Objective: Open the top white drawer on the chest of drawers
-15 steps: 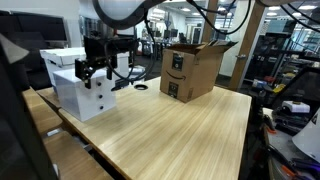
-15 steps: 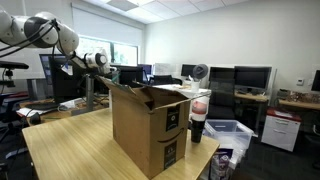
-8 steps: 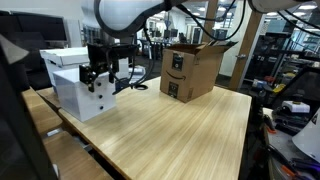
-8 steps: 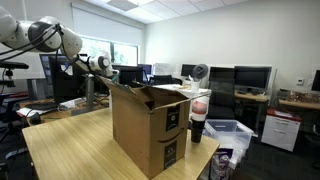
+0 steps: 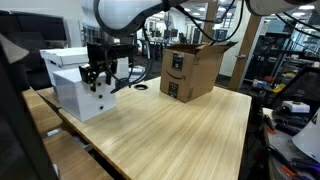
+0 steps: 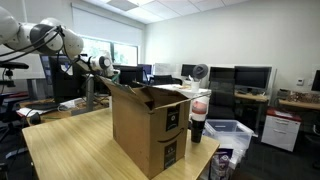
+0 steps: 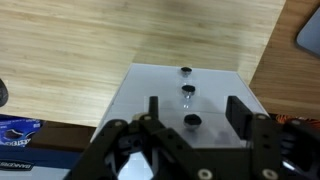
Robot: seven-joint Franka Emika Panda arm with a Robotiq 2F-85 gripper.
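The small white chest of drawers (image 5: 72, 92) stands at the table's far-left corner. In the wrist view I look down its front. The top white drawer (image 7: 212, 104) is nearest, and its dark knob (image 7: 192, 120) lies between my fingers. The lower drawer's knob (image 7: 186, 70) is farther off, near the table. My gripper (image 7: 195, 114) is closing, with one finger on each side of the top knob and not touching it. In an exterior view the gripper (image 5: 96, 76) hangs against the chest's upper front. In an exterior view (image 6: 104, 65) the cardboard box hides the chest.
An open cardboard box (image 5: 192, 70) stands at the back of the wooden table (image 5: 170, 130) and shows close up (image 6: 150, 125). A larger white lidded box (image 5: 62, 57) sits behind the chest. A dark ring (image 5: 140, 87) lies on the table. Desks and monitors surround the table.
Over the last second my gripper moved slightly down and in toward the chest's front. It has begun to close over the last half second.
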